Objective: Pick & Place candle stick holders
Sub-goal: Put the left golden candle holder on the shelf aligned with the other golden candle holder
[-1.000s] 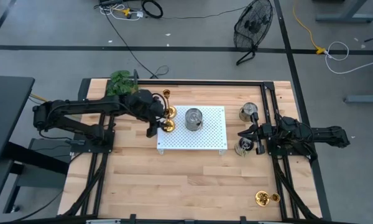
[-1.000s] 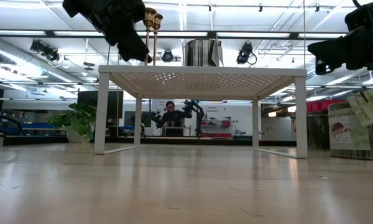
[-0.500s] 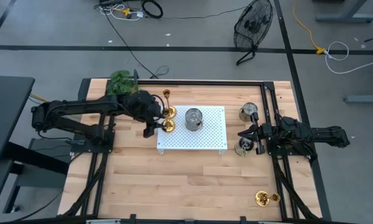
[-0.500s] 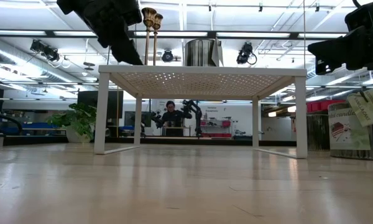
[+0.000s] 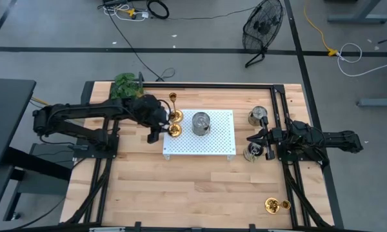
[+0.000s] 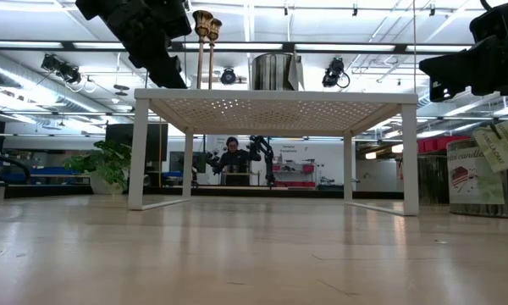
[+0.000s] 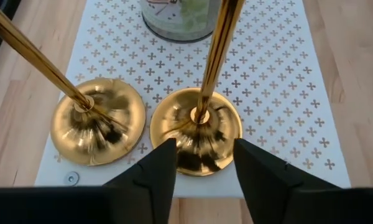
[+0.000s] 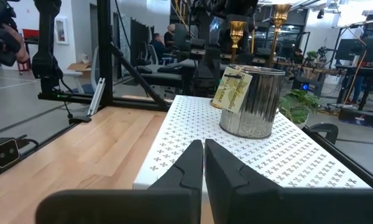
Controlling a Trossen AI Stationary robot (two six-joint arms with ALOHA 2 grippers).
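left gripper (image 7: 202, 165): fingers parted, empty, raised | right gripper (image 8: 203, 163): fingers pressed together, arm idle at right edge

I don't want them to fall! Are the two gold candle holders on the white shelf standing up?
Yes, upright: both candle holders sit flat on the white shelf, stems up.

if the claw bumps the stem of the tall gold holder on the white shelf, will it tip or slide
The tall candle stick holder probably tips rather than slides: its slim stem rises well above the base. The round dished base likely steadies light nudges. Its polished surface looks slippery, and it stands near the white shelf's edge, beside a second holder.
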